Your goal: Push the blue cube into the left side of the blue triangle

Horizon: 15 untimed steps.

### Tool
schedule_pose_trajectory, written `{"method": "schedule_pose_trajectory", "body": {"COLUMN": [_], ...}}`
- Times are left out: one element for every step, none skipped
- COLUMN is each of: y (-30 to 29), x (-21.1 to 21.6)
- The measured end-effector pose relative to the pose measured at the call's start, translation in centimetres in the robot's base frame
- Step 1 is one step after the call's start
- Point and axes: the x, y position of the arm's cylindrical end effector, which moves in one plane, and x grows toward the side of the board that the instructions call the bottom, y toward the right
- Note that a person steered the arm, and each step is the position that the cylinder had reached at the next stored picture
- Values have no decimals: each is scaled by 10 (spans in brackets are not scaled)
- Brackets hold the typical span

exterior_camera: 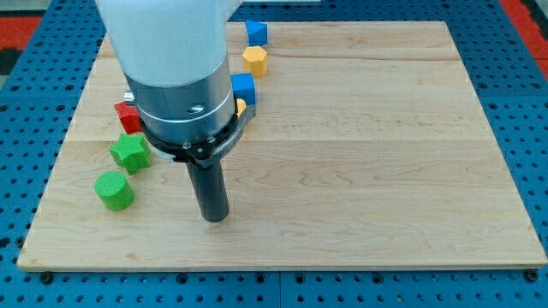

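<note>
The arm has no gripper at all, only a dark rod, so nothing is held or squeezed; it can only push. My tip (pixel 214 217) sits down on the wooden surface (pixel 360 162), near its bottom edge and left of the middle, touching no block. Two blue blocks show. One blue block (pixel 256 32) sits at the top edge, and another blue block (pixel 244 87) peeks out from behind the arm's big grey body, with a yellow block (pixel 254 60) between them. A small yellow bit (pixel 241 106) shows just below the second one. I cannot tell for sure which blue one is the cube and which is the triangle, because the arm hides part of the nearer one. Toward the left edge sit a red block (pixel 128 115), a green star (pixel 129 152) and a green round block (pixel 114 189), all apart from the tip. To do this well, I think the tip should go around to the far side of the cube, away from the triangle, and not bump the yellow blocks on the way. Then it should push slowly and straight, through the cube's middle, so the cube does not spin.
</note>
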Motion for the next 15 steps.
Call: {"method": "schedule_pose_trajectory", "body": {"y": [5, 12, 41, 33, 13, -8, -14, 3, 34, 48, 52, 46, 12, -8, -31], "x": [0, 0, -29, -58, -91, -107, -146, -168, -185, -201, -217, -232, -255, -258, -273]}}
